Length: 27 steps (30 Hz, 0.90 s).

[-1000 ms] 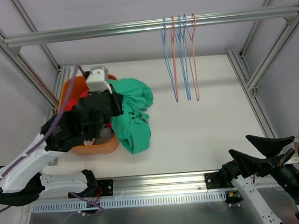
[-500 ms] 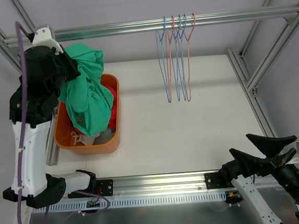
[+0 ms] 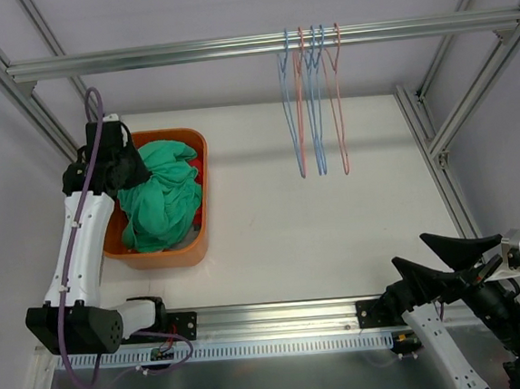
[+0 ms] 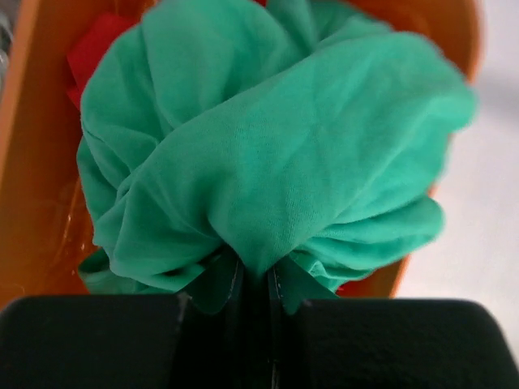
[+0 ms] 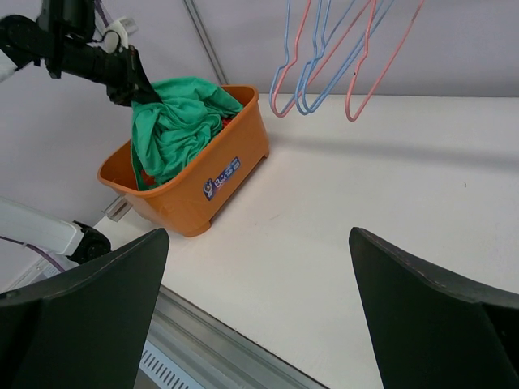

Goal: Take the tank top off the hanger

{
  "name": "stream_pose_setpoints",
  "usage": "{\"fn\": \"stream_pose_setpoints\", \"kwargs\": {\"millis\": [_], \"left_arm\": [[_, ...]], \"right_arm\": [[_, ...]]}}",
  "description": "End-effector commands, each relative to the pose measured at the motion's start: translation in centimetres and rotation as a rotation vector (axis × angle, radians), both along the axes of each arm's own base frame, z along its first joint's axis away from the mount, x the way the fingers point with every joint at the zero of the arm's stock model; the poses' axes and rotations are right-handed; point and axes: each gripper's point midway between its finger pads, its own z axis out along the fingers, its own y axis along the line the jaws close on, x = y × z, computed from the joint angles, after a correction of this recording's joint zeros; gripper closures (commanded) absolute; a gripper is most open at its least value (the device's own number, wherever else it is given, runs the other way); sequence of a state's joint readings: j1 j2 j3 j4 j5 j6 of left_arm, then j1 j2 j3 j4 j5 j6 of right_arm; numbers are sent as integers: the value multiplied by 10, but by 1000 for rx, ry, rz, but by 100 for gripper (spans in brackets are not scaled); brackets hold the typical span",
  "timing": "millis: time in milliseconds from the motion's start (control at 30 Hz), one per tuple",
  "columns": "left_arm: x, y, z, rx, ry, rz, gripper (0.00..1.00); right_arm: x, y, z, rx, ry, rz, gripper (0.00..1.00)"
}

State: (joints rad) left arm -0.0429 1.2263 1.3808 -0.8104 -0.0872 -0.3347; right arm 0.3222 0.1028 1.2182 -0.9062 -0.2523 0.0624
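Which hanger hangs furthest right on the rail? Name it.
The pink hanger at the right end; blue ones hang beside it, the other pink further left.

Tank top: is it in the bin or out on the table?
In the bin. The tank top sits bunched inside the bin's walls, and the left gripper is shut on a fold of it.

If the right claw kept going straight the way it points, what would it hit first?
The right gripper would probably hit the far wall first, passing above the white table; depth is unclear.
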Motion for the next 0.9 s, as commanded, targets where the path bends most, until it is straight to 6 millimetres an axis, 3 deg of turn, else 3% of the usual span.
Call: {"fn": "stream_pose_setpoints", "kwargs": {"millis": [0,67,200,233,333,433,500,633,700,733,833,867], "left_arm": [[0,3,-53,-105,137,61,100],[4,-1,-85,-146,244,60,100],[11,-3,-124,-177,376,83,100],[13,-4,-143,-181,438,88,100],[12,-19,-177,-227,558,27,100],[8,-16,-184,-170,594,31,100],[6,-6,-180,-120,584,67,100],[2,15,-138,-26,470,141,100],[5,18,-107,-16,378,148,83],[2,19,-96,-14,357,152,55],[4,17,-47,-28,226,135,23],[4,16,-29,-31,192,121,19]], "right_arm": [[-1,7,13,51,-45,36,1],[-1,11,13,54,-42,57,1],[2,16,10,57,-19,77,1],[4,17,8,63,-8,84,1],[10,23,-2,87,13,101,0],[15,28,-12,97,35,121,1],[14,30,-15,99,41,132,0],[7,29,-10,91,21,144,0],[5,29,-9,78,17,145,0],[4,29,-8,72,20,147,1],[4,28,-9,54,22,146,0],[5,27,-9,46,19,139,0]]}}
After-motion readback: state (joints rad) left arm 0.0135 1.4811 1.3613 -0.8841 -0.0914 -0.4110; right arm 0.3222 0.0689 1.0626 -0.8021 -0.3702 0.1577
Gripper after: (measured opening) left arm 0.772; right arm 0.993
